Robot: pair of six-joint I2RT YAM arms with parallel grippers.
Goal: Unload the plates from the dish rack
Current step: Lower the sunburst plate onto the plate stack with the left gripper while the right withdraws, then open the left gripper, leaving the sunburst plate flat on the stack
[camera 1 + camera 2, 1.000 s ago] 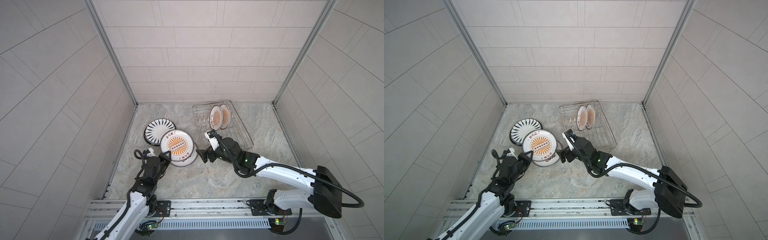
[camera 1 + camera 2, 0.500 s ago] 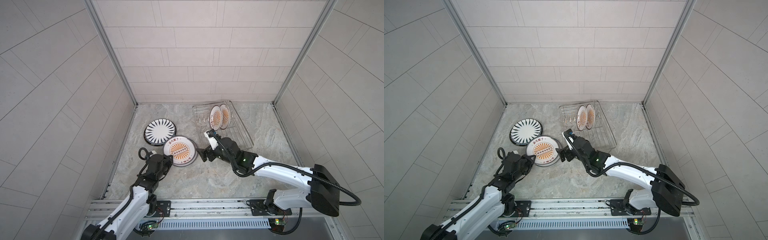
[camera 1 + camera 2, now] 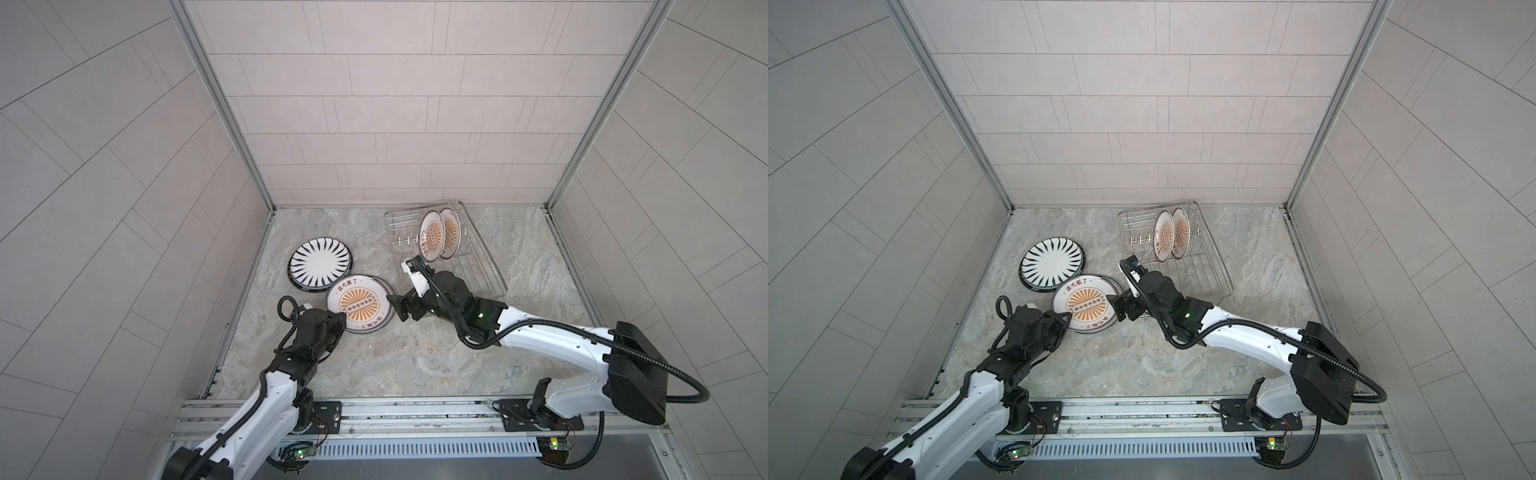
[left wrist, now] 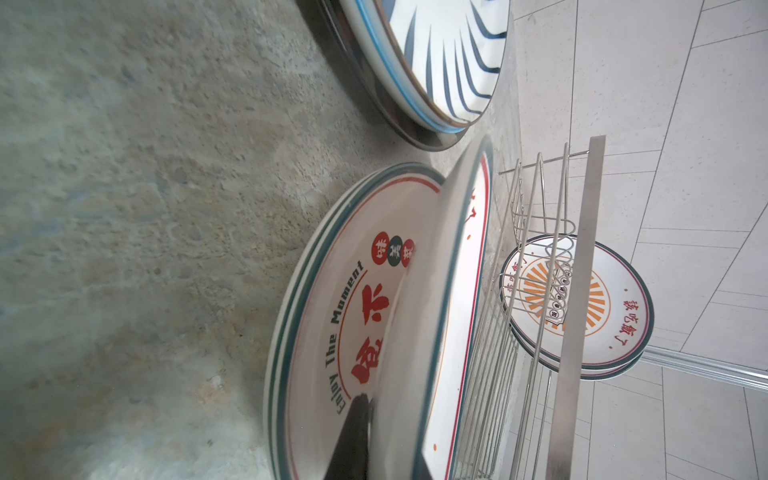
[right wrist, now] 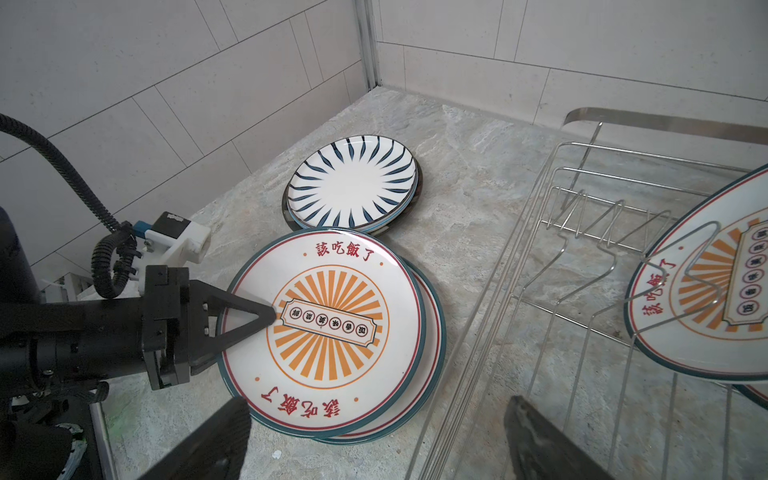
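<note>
An orange-sunburst plate (image 3: 359,307) (image 5: 328,320) lies nearly flat on the plate with red-black characters (image 4: 345,311), left of the dish rack (image 3: 490,266) (image 3: 1219,270). My left gripper (image 3: 340,323) (image 5: 232,332) is shut on its near rim, one finger on top and one beneath. In the left wrist view the held plate (image 4: 419,332) is slightly tilted above the lower one. My right gripper (image 3: 397,309) (image 5: 374,440) stands open beside the plate's right edge, holding nothing. Two sunburst plates (image 3: 432,239) (image 3: 1181,235) stand upright in the rack.
A navy-blue radial-striped plate (image 3: 320,262) (image 5: 352,185) lies on top of other plates, just behind the sunburst stack near the left wall. The rack's near end (image 5: 582,291) is right beside my right gripper. Tiled walls close in three sides.
The left gripper has lowered the sunburst plate from a steep, raised tilt to nearly flat on the characters plate. The right gripper has stayed open beside it.
</note>
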